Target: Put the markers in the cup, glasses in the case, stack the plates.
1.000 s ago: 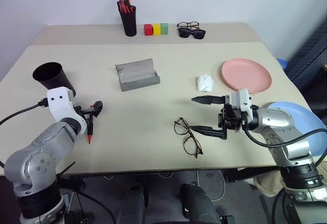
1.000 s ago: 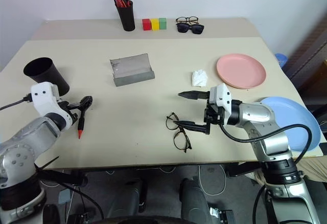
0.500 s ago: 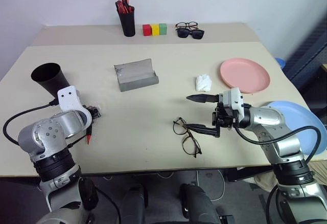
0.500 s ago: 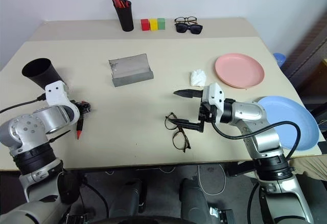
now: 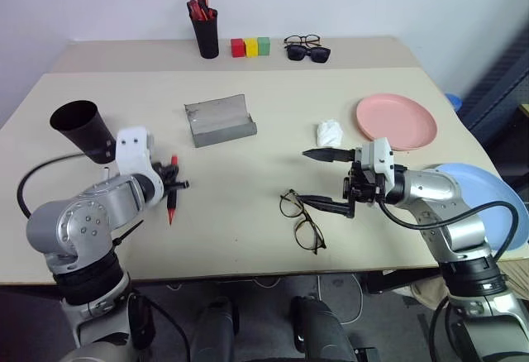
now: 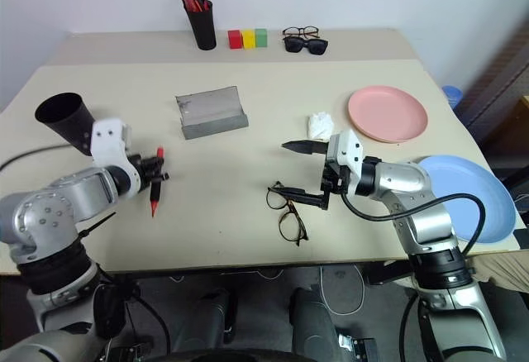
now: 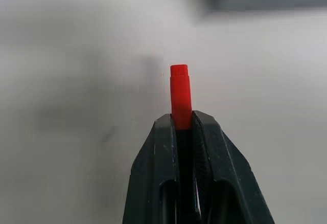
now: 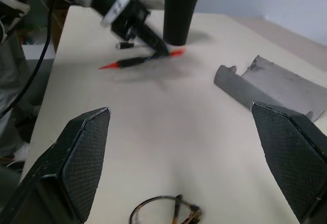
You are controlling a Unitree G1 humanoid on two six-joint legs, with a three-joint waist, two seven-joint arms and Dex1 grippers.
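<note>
Left eye view, marker lifted, bare table around

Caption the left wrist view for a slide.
Left gripper shut on a red-tipped marker, its end jutting past the black fingertips above the pale table.

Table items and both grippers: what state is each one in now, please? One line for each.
left gripper: shut on the marker
marker: held, lifted off the table
right gripper: open, beside the glasses
glasses: on the table, arms folded
case: lid open
cup: upright, mouth open
pink plate: flat, unstacked
blue plate: apart from the pink one
</note>
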